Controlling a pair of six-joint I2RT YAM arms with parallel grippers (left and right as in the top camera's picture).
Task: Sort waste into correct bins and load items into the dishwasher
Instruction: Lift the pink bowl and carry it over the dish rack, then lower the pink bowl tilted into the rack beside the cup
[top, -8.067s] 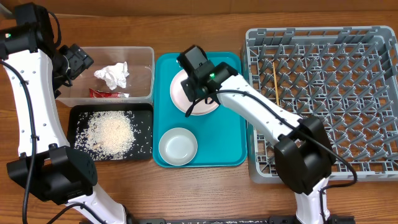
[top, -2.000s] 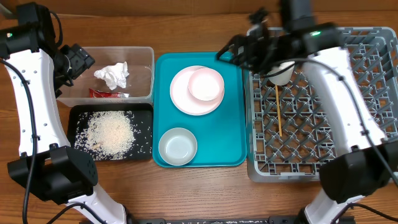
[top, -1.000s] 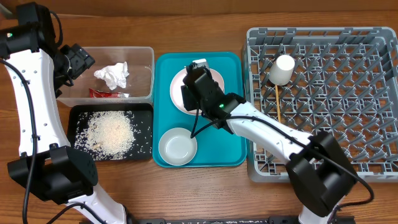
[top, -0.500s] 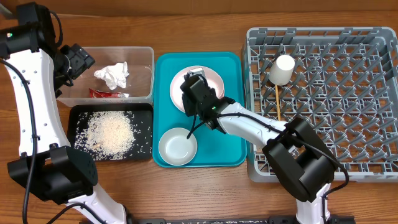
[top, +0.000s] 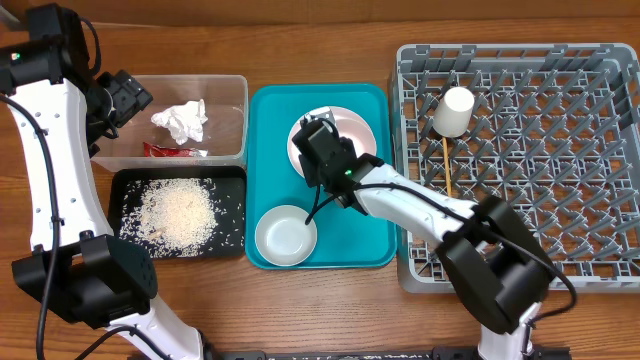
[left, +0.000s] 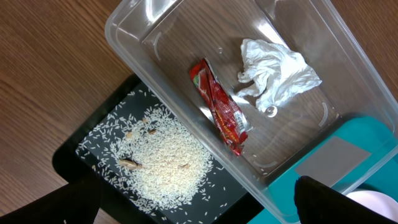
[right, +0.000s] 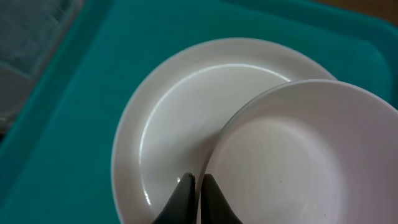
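Hovering at the clear tub's (top: 235, 85) nine o'clock, the left gripper (top: 122, 97) is being held wide open and empty. Tissue (top: 181, 121) and red wrapper (top: 172, 150) are being contained by the tub. At the teal tray's (top: 350, 230) twelve o'clock, the pink plate's (right: 280, 162) rim is being pinched by the closed right gripper (right: 194, 186), over the white plate (right: 168, 124). The cup (top: 452, 110) is resting at the rack's (top: 540, 200) eleven o'clock.

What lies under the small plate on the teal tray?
A larger plate, which rests on the teal tray. The small plate overlaps it and hides part of it. Anything between the two plates is covered and cannot be seen.
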